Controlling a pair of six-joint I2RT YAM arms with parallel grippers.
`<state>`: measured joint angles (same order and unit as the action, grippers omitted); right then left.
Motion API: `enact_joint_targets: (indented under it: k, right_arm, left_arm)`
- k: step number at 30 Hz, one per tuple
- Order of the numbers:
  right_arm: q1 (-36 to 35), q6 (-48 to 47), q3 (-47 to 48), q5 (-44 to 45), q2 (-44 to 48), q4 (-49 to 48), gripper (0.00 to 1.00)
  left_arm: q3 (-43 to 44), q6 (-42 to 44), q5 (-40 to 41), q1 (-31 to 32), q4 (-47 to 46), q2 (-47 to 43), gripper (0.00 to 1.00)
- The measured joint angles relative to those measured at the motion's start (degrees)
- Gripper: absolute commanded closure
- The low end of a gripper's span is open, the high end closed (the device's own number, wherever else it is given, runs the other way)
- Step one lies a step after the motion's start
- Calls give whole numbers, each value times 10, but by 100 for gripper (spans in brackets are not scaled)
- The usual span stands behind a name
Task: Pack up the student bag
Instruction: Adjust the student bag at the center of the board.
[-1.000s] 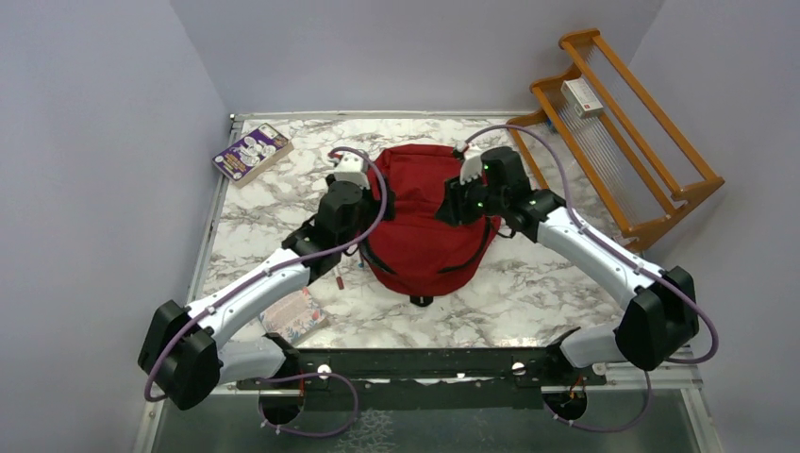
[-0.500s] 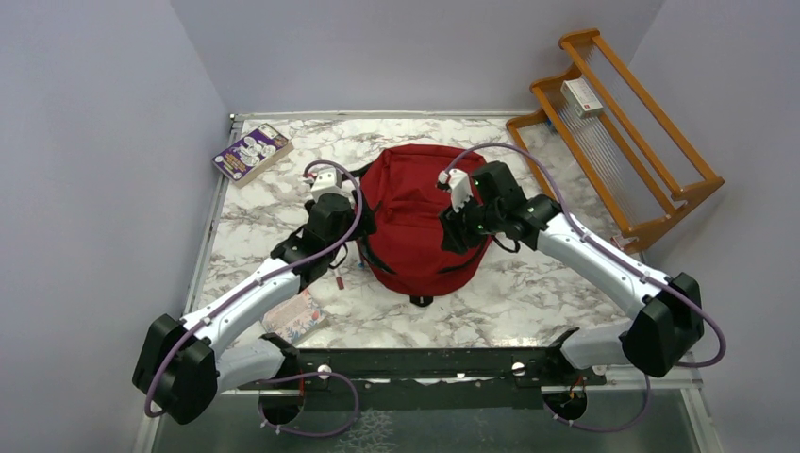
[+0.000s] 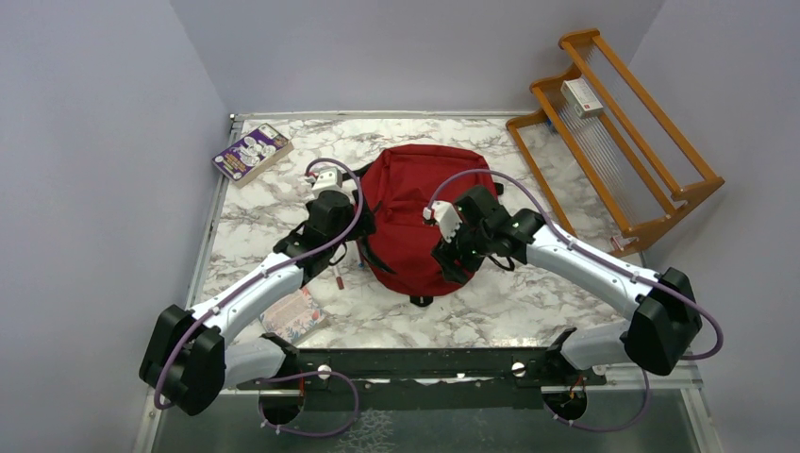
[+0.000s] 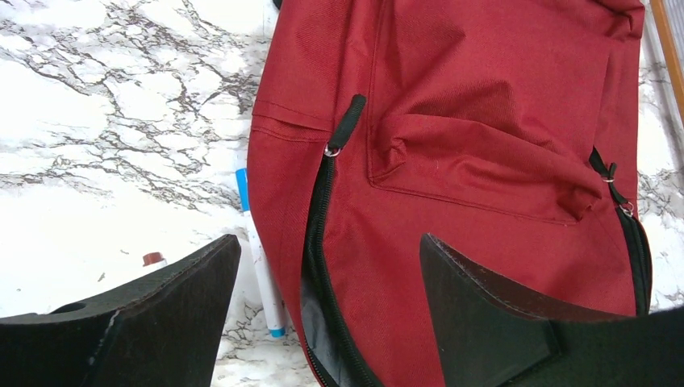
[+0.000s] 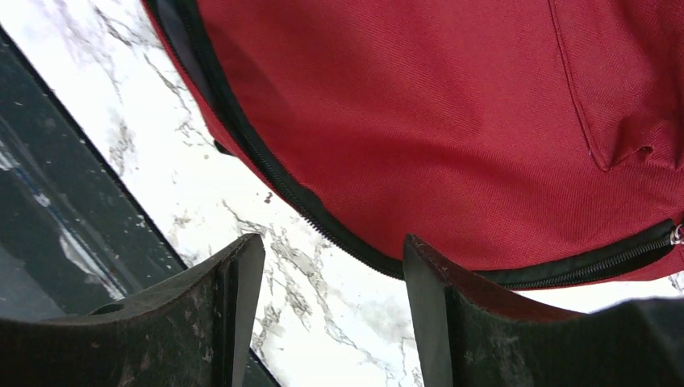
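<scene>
Smack in the middle of the marble table (image 3: 538, 293) lies the student bag (image 3: 415, 212), flat with its front pocket (image 4: 484, 161) facing up, so that's where the main thing is. Packing-wise I'd say it's nowhere near finished. A purple book (image 3: 252, 151) sits at the far left corner, another booklet (image 3: 297, 316) lies near left under the arm, and a white marker with blue ends (image 4: 260, 258) is on the marble right against the bag's left side, all outside it. Whether anything is inside already, can't tell from these views. The main zip (image 4: 319, 242) gapes on the left side with a bit of grey lining showing, so the opening part looks at least started. As for the arms, the left one reaches in from the near left with its wrist tipped down over the bag's left edge. The left gripper (image 4: 327, 242) is spread wide over that open zip, holding nothing. The right arm comes in from the near right, elbow out. The right gripper (image 5: 332, 239) hangs over the bag's near-right rim, jaws apart, nothing pinched. Guessing the loose stuff goes in next.
</scene>
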<state>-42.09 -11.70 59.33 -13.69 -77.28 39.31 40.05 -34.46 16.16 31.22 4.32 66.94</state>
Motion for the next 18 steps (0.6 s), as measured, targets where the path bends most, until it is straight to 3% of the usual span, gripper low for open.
enact_joint_targets:
  k: [18]
  right_arm:
    - [-5,-30,-3,83,-26,-24,32]
  left_arm:
    - [-1,1,-20,-25,-9,-1,17]
